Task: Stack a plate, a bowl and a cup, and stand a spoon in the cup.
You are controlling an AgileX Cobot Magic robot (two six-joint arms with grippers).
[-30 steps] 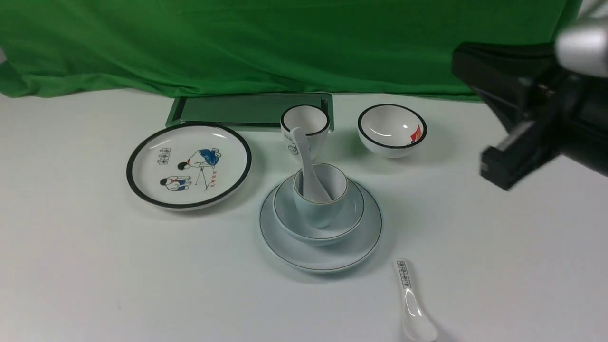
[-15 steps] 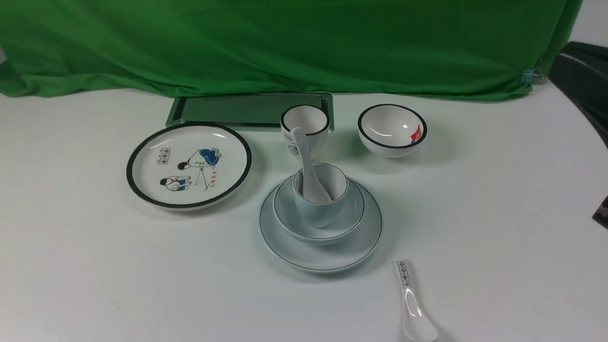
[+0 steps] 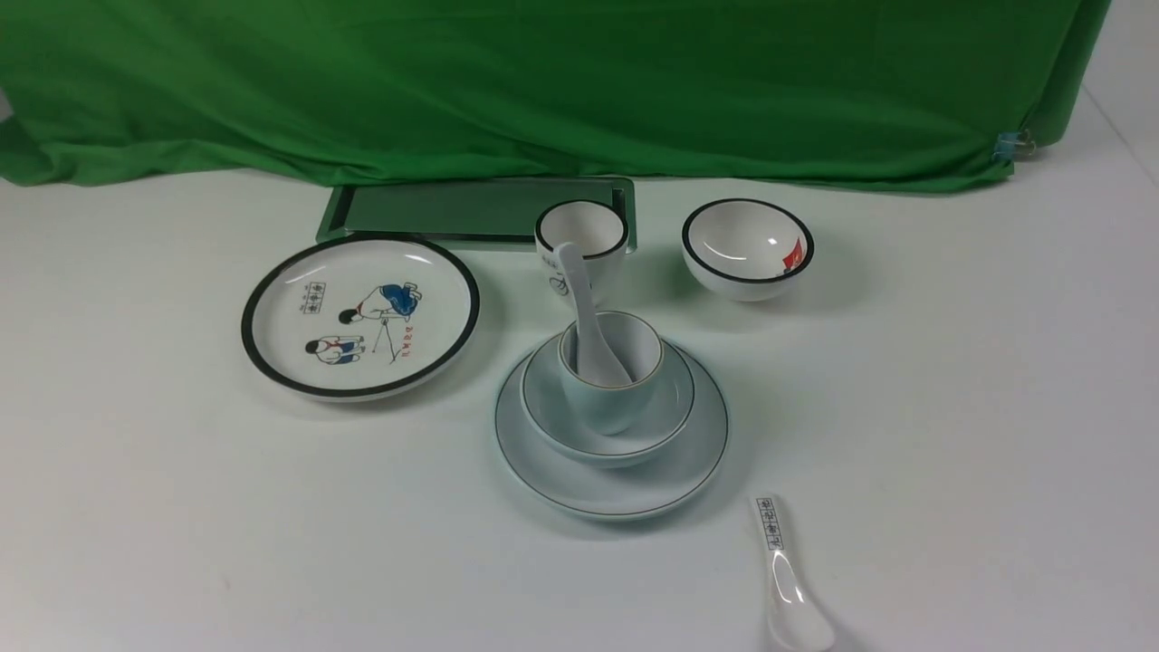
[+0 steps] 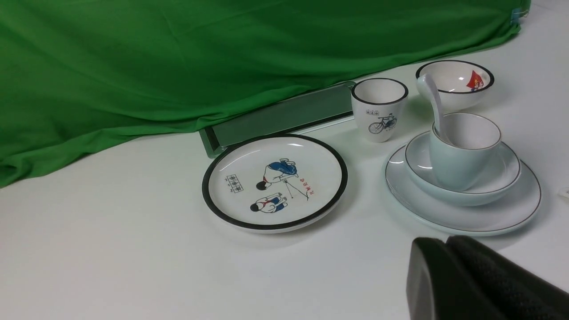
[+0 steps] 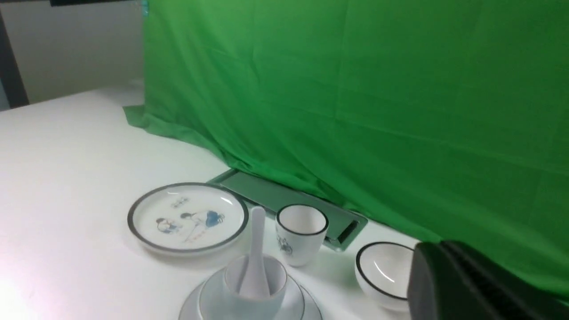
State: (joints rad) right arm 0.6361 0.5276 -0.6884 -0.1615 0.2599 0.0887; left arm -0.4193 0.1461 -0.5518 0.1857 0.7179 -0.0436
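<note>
Left gripper (image 4: 471, 284): outside the front view. In the left wrist view only a black padded mass shows at the frame corner. Cannot tell how far open it is, and nothing is seen in it.

Desk (image 3: 181, 525), white, with a green cloth (image 3: 543, 81) draped along the far edge.

Left of centre: a black-rimmed plate with cartoon figures (image 3: 359, 315) lying flat. Beyond it, against the foot of the cloth at the far edge, is a flat green tray (image 3: 471, 210).

Centre: the plate (image 3: 625, 493) is flat on the desk. The bowl (image 3: 677, 398) sits upright on it, and the cup (image 3: 602, 407) stands upright in the bowl. The spoon (image 3: 579, 290) has its scoop down inside the cup, its handle leaning on the rim and tilted toward the far edge.

Just beyond the stack, before the tray's right end, stands a white cup with a black rim and a bicycle drawing (image 3: 581, 240). It is upright and apart from the stack.

Right of that, toward the far edge: a small deep bowl with a black rim and a red mark inside (image 3: 747, 249), upright.

Near edge, right of the stack: a white spoon with a printed label on its handle (image 3: 786, 580), lying flat, with the scoop at the desk's near edge.

Right gripper (image 5: 471, 284): outside the front view. In the right wrist view the black mass possibly shows two parts lying together, but it is too cropped to read its opening. Nothing is seen held.
</note>
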